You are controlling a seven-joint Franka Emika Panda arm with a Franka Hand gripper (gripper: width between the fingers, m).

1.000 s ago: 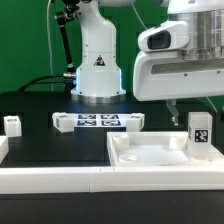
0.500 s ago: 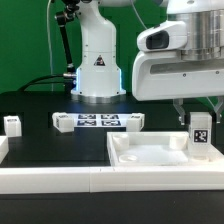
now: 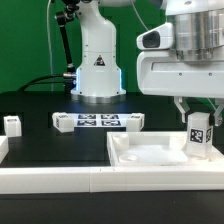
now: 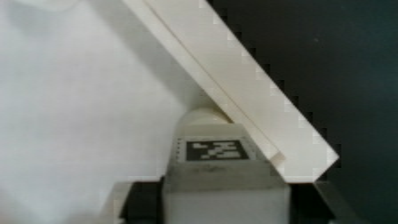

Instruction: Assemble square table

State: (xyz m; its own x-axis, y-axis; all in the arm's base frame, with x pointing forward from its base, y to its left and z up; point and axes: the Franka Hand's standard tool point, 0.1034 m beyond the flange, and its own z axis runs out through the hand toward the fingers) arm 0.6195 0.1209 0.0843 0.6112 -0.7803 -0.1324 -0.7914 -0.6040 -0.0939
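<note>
The white square tabletop [image 3: 150, 156] lies rim-up at the exterior view's right front. One white leg [image 3: 198, 134] with a black-and-white tag stands upright in its right front corner. My gripper [image 3: 197, 118] comes down from above and is shut on this leg's top. In the wrist view the tagged leg [image 4: 217, 150] sits between my dark fingers [image 4: 146, 204], against the tabletop's raised rim [image 4: 231, 80]. Three more legs lie on the black table: one at the left [image 3: 12, 124] and two [image 3: 63, 121] [image 3: 133, 121] at the ends of the marker board.
The marker board [image 3: 97, 122] lies flat in front of the robot base [image 3: 97, 70]. A long white border bar [image 3: 50, 178] runs along the front edge. Cables trail at the back left.
The jaws have closed in on the upright leg. The leg has shifted very slightly and the gripper body sits at the same height.
</note>
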